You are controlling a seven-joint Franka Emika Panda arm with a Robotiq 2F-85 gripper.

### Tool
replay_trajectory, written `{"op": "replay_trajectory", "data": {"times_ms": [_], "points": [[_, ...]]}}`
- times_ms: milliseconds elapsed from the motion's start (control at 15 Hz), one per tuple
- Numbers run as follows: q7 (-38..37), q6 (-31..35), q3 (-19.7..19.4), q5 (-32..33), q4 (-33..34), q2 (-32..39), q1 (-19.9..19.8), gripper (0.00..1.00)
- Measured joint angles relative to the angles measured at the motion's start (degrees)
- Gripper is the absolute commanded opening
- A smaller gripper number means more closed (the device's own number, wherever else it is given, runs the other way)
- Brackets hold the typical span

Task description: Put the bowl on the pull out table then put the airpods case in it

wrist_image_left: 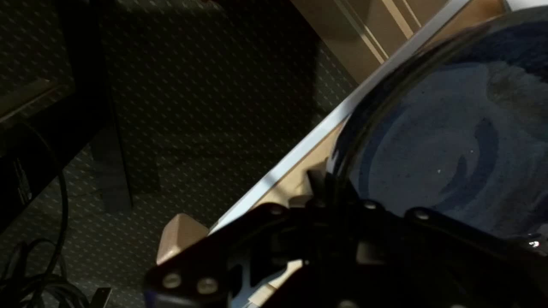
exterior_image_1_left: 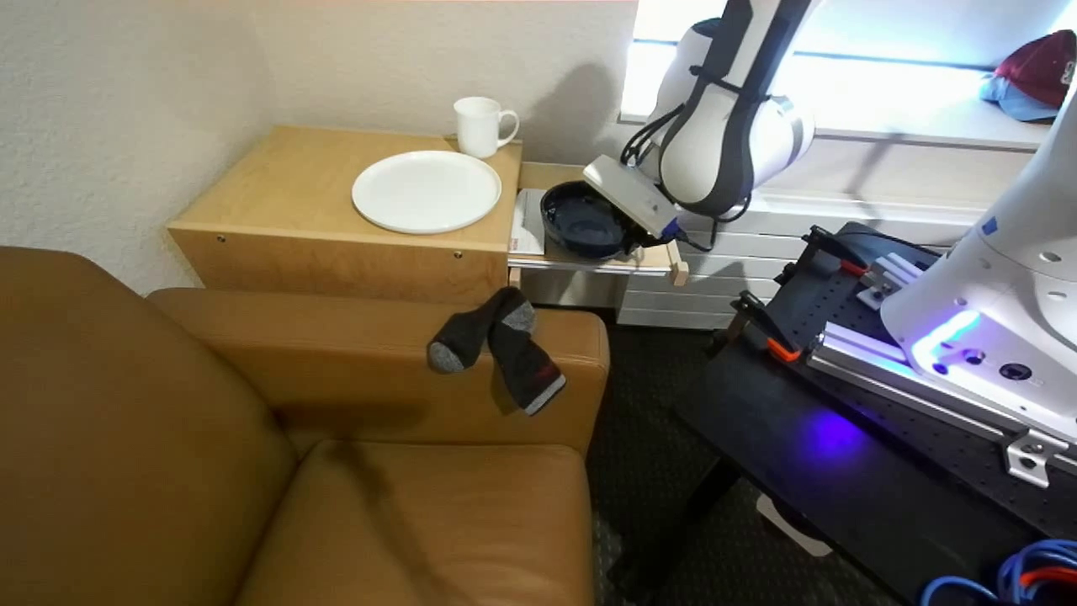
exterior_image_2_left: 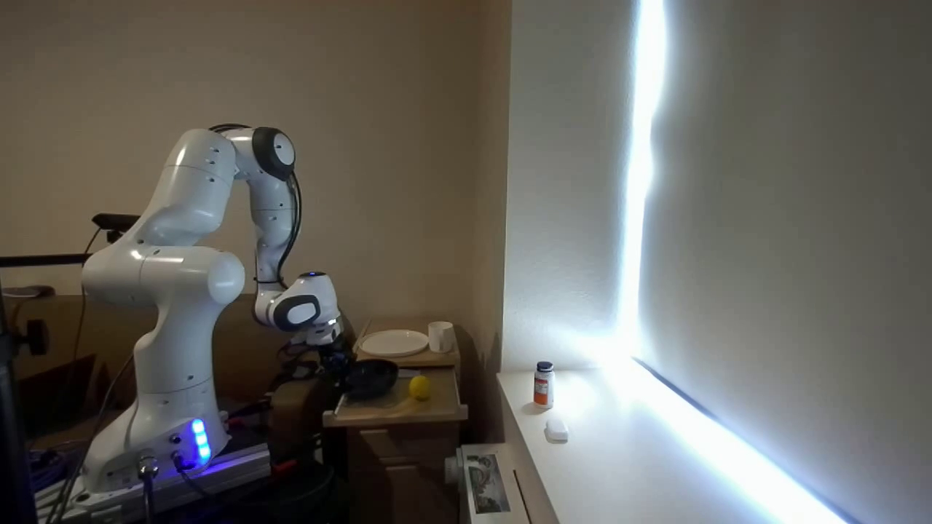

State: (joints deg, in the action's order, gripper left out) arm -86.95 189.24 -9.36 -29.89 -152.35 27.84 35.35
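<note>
The dark blue-black bowl [exterior_image_1_left: 580, 217] is over the light-wood pull out table [exterior_image_1_left: 652, 259]. It also shows in an exterior view [exterior_image_2_left: 373, 379], looking a little tilted, and in the wrist view [wrist_image_left: 432, 149]. My gripper [wrist_image_left: 332, 186] is shut on the bowl's near rim, one finger inside and one outside. I cannot tell whether the bowl's base touches the slab. A small white rounded case, which looks like the airpods case [exterior_image_2_left: 556, 429], lies on the windowsill, away from the gripper. It is out of view in the wrist view.
A yellow lemon-like ball [exterior_image_2_left: 419, 388] sits on the pull out table beside the bowl. A white plate [exterior_image_1_left: 427, 192] and white mug [exterior_image_1_left: 478, 128] stand on the side table [exterior_image_1_left: 286, 185]. A bottle [exterior_image_2_left: 543, 386] stands near the case. Socks [exterior_image_1_left: 505, 341] lie on the sofa arm.
</note>
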Motion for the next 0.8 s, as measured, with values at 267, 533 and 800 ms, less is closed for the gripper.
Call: {"op": "replay_trajectory", "data": {"times_ms": [267,533,800], "points": [[0.77,-5.47,-2.98,0.91,3.84,0.12,2.60,0.35],[0.66,-12.38,-2.51,5.36,7.32,1.12,1.11,0.63],[0.25,-16.66,-2.97,10.12,7.62,0.97,-1.19,0.90]]}}
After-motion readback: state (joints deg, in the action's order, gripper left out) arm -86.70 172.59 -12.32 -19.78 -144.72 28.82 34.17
